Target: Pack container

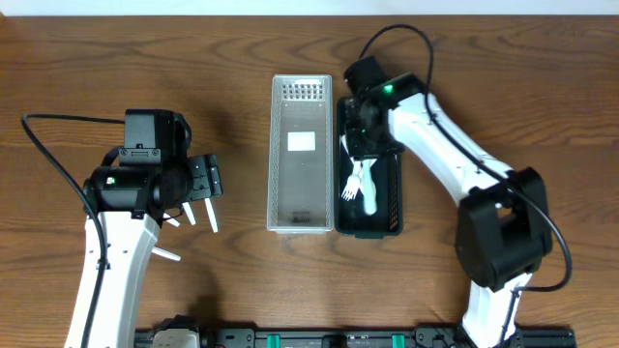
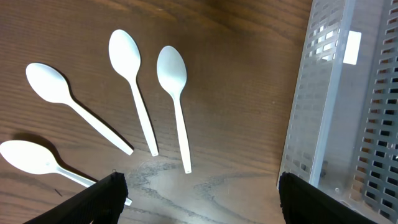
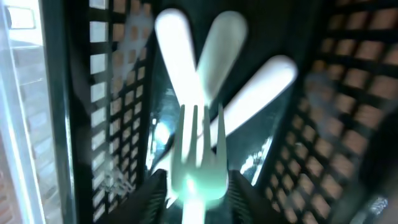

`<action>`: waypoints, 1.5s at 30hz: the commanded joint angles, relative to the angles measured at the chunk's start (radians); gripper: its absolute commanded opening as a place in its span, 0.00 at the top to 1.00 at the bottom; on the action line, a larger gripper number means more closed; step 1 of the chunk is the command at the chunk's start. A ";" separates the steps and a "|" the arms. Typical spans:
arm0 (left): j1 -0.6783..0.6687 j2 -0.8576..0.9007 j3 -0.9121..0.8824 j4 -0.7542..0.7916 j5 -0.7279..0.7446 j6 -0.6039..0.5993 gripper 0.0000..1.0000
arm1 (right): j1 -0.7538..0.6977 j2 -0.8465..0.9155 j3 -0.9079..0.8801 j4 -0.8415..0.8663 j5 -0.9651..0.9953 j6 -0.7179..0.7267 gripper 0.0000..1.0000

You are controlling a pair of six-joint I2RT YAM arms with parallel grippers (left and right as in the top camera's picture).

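Observation:
Several white plastic spoons [image 2: 171, 71] lie on the wooden table below my left gripper [image 2: 199, 199], which is open and empty above them; they also show in the overhead view [image 1: 211, 215]. A clear slotted container [image 1: 280, 145] stands in the middle, with a black slotted container [image 1: 395, 193] beside it on the right. My right gripper [image 1: 363, 145] hangs over the black container and is opening, letting go of a white fork [image 3: 199, 168] in it. More white utensils [image 3: 261, 81] lie crossed on the black container's floor.
The clear container's wall [image 2: 323, 124] is close to my left gripper's right finger. It has a white label [image 1: 302, 141] inside. The black container's wall [image 3: 81, 93] flanks the fork. The right arm's base stands at the front right [image 1: 498, 242].

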 commanded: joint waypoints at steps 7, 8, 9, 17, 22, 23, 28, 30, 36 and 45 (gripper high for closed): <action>-0.002 0.001 0.005 -0.001 -0.001 -0.002 0.18 | 0.013 -0.025 0.067 -0.014 0.014 -0.024 0.48; -0.002 0.001 0.005 -0.001 -0.001 -0.002 0.15 | 0.009 -0.032 0.097 -0.031 0.019 -0.041 0.48; -0.002 0.001 0.005 -0.001 -0.001 -0.002 0.13 | 0.003 -0.042 0.133 -0.052 0.031 -0.048 0.48; -0.002 0.001 0.005 -0.027 -0.001 -0.002 0.02 | -0.134 -0.188 0.416 -0.213 0.188 -0.103 0.27; -0.002 0.001 0.005 -0.029 -0.001 -0.002 0.02 | -0.343 -0.281 0.431 -0.306 0.190 -0.121 0.01; -0.002 0.005 0.005 -0.027 -0.002 -0.003 0.02 | -0.394 -0.285 0.431 -0.333 0.189 -0.121 0.01; -0.002 0.081 0.005 0.002 -0.005 -0.037 0.02 | -0.603 -0.278 0.381 -0.383 0.085 -0.132 0.01; -0.002 0.136 0.005 0.015 -0.005 -0.036 0.02 | -0.655 -0.278 0.325 -0.364 0.066 -0.132 0.01; -0.002 0.325 0.005 0.097 -0.009 -0.037 0.02 | -0.679 -0.278 0.098 -0.243 0.065 -0.133 0.01; 0.011 0.492 0.005 0.188 -0.013 -0.071 0.02 | -0.670 -0.278 -0.164 -0.084 0.009 -0.148 0.01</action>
